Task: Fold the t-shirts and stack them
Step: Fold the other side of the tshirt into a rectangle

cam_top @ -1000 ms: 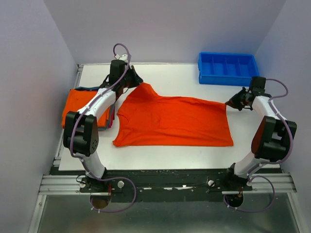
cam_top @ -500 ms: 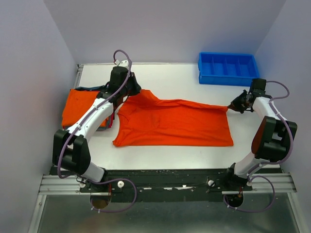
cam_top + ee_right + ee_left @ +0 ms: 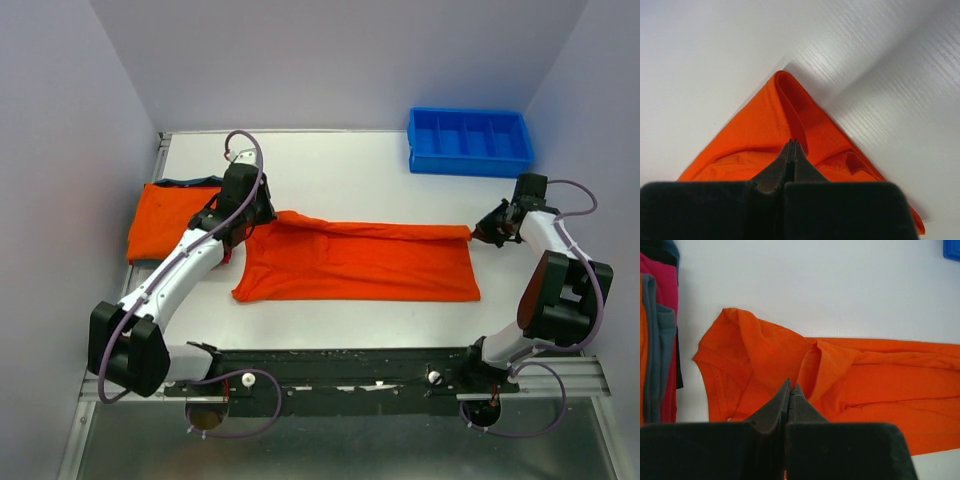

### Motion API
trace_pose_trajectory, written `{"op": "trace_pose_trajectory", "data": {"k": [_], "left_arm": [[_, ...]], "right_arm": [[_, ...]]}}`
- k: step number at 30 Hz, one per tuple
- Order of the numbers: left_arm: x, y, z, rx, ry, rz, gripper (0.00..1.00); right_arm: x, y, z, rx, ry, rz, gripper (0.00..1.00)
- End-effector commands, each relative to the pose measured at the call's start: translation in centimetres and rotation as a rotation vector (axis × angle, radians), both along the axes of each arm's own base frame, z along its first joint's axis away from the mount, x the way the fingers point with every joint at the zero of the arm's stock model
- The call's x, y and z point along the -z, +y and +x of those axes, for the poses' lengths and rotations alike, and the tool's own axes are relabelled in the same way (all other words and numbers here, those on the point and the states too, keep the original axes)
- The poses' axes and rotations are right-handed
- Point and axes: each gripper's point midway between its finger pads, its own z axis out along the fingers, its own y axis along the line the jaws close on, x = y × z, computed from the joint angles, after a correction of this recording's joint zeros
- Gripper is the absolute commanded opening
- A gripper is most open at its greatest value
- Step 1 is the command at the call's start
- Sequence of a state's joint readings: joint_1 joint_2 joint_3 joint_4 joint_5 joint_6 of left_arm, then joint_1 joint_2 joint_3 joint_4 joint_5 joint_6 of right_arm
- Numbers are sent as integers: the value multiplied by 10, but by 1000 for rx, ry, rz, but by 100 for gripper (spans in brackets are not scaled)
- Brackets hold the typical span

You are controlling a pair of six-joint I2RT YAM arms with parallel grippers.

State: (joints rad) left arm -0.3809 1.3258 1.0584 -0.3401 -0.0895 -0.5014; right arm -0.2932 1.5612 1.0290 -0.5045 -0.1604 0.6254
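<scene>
1. An orange shirt (image 3: 360, 268) lies on the white table (image 3: 350, 165), about in the middle. Its long way runs from left to right.
2. The left tool (image 3: 258, 216) is pressed together on the shirt's far left corner, by the sleeve. It looks like it is pinching the cloth there.
3. The right tool (image 3: 479, 232) is pressed together too, pinching the far right corner. In its own camera the cloth comes to a point right at the tips.
4. The far edge of the shirt hangs slack between the two tools. Each arm holds the end on its own side.
5. What matters next is that the near edge lies flat on the table, toward the robot from both tools. I think the tools should carry the far edge that way, side by side, so the shirt folds in half along its long way.
6. If one tool goes faster, the fold may come out crooked.
7. A pile (image 3: 165, 220) of folded shirts sits just left of the shirt, so the left arm is nearer for stacking. A blue bin (image 3: 468, 140) sits at the far right, well apart.
</scene>
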Motion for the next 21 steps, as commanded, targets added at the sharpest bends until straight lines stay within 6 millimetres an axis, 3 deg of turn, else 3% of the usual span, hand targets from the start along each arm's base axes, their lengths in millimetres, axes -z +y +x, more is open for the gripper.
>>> {"op": "trace_pose_trajectory", "data": {"k": [1, 11, 21], "left_arm": [[-6, 18, -15, -58, -12, 42, 0], [11, 20, -48, -44, 44, 56, 0], [62, 20, -94, -82, 177, 23, 0]], "right_arm": [[2, -8, -12, 18, 19, -44, 1], [23, -11, -21, 43, 58, -28, 1], [46, -12, -32, 71, 107, -28, 1]]}}
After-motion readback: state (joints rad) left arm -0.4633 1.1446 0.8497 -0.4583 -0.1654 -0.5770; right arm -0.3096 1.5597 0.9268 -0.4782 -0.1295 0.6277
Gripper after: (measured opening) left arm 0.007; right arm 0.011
